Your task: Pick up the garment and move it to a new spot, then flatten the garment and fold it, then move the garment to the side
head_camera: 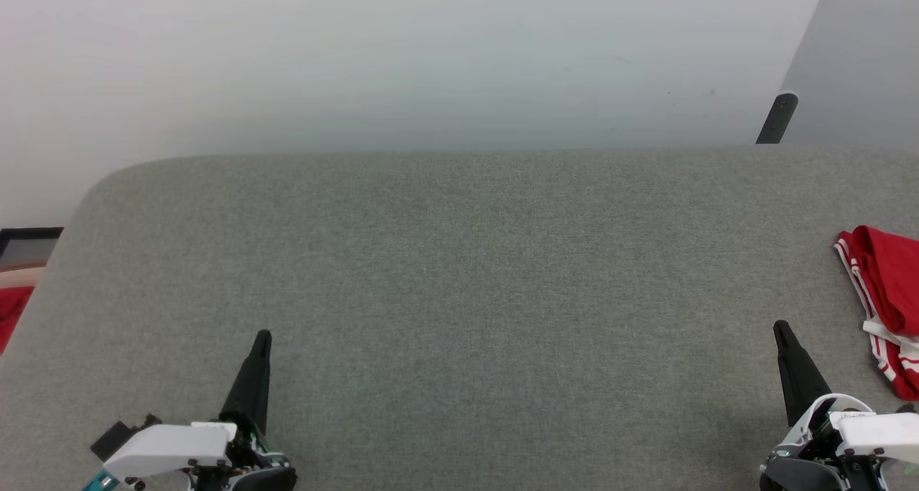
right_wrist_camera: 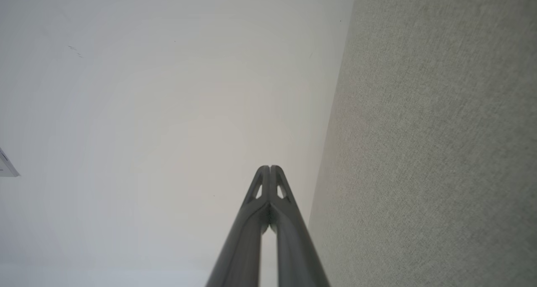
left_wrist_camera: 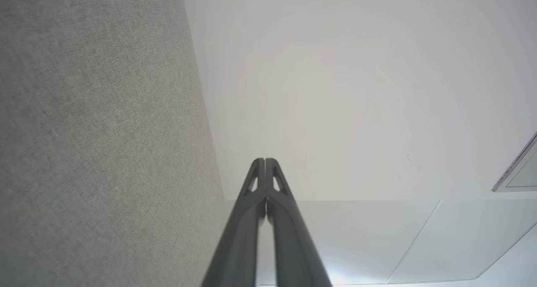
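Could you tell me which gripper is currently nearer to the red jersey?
The right. The right gripper sits just left of the garment folded at the grey surface's right edge; the left gripper is far across, near the opposite side.

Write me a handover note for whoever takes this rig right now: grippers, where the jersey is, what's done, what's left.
Left gripper: shut, empty, at the near left of the grey surface.
Right gripper: shut, empty, near right, apart from the garment.
The garment: folded at the surface's right edge, partly cut off by the frame.
Done: cannot tell; it looks folded, but no earlier step is shown.
Left: cannot tell either.
Note: the red cloth scrap beyond the left edge is not the job's.
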`<state>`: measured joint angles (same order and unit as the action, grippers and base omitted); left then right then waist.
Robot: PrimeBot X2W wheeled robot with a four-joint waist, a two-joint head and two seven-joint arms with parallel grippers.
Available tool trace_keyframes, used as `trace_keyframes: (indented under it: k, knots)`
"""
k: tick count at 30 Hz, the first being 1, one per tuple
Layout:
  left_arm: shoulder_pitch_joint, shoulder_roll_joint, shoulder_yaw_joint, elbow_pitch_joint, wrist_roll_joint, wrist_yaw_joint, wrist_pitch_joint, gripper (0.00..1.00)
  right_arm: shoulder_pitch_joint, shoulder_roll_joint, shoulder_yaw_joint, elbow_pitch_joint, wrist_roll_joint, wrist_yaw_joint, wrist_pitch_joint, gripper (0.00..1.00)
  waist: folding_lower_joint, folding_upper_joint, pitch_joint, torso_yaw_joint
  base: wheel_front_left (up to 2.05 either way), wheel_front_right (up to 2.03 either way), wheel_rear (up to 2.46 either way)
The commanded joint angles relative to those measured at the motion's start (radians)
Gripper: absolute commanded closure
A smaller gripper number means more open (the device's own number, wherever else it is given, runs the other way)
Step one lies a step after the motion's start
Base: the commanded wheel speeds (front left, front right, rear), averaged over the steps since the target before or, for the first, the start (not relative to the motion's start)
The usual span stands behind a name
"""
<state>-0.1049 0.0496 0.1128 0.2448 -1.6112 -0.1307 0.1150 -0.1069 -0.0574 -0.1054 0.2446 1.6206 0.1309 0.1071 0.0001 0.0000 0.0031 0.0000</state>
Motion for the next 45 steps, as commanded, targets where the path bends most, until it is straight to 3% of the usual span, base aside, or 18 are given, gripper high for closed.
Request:
trace_keyframes:
  k: [1,45]
  knots:
    - [-0.008,-0.001,0.002,0.001,-0.003,0.0,0.002,1.0,-0.003,0.003,-0.002,0.001,-0.002,0.0,0.004,1.0,-0.0001,0.0,0.0,0.0,0.0,0.0,0.0]
    - [-0.008,-0.001,0.002,0.001,-0.003,0.0,0.002,1.0,-0.004,0.006,-0.007,0.001,-0.006,0.0,0.007,1.0,-0.0001,0.0,0.0,0.0,0.0,0.0,0.0]
